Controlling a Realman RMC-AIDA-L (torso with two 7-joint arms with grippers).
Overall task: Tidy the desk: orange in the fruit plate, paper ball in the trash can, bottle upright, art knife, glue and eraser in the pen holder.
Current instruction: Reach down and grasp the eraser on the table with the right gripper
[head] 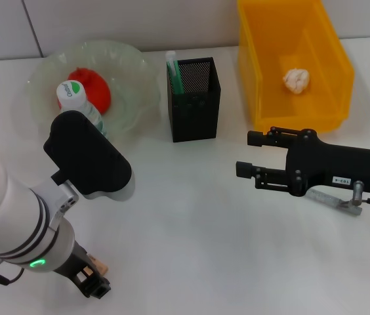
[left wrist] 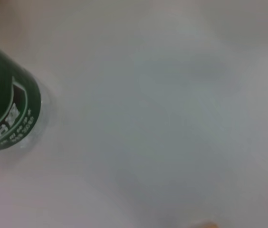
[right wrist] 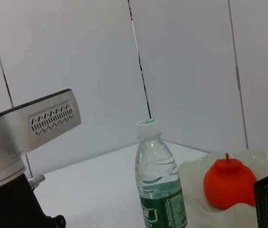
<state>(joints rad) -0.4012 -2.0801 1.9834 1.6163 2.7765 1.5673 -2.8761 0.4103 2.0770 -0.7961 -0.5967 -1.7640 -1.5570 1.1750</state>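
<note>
Upright now, the one bottle (head: 80, 105) stands on the white bench (head: 191, 216) with its long axis vertical and its white-and-green cap pointing up, just in front of the glass fruit plate (head: 132, 79); the right wrist view shows it erect (right wrist: 158, 180) with a green label round its lower half. One orange (head: 93, 88) lies in the plate, stem up. One black mesh pen holder (head: 195, 98) stands between the plate and the yellow bin (head: 264, 85), and a green-and-white stick (head: 174, 72) rises from its left corner, long axis near vertical. One crumpled paper ball (head: 297, 80) lies on the bin's floor. One grey art knife (head: 332, 200) lies flat on the bench under the right arm, its long axis running left to right, its far end toward the right edge.

The right gripper (head: 250, 154) hovers over the bench in front of the bin, its fingers spread apart and holding nothing. The left gripper (head: 93, 285) sits low at the near left edge; whether it is closed or released, I cannot tell. A small tan object (head: 102, 265) shows beside it
</note>
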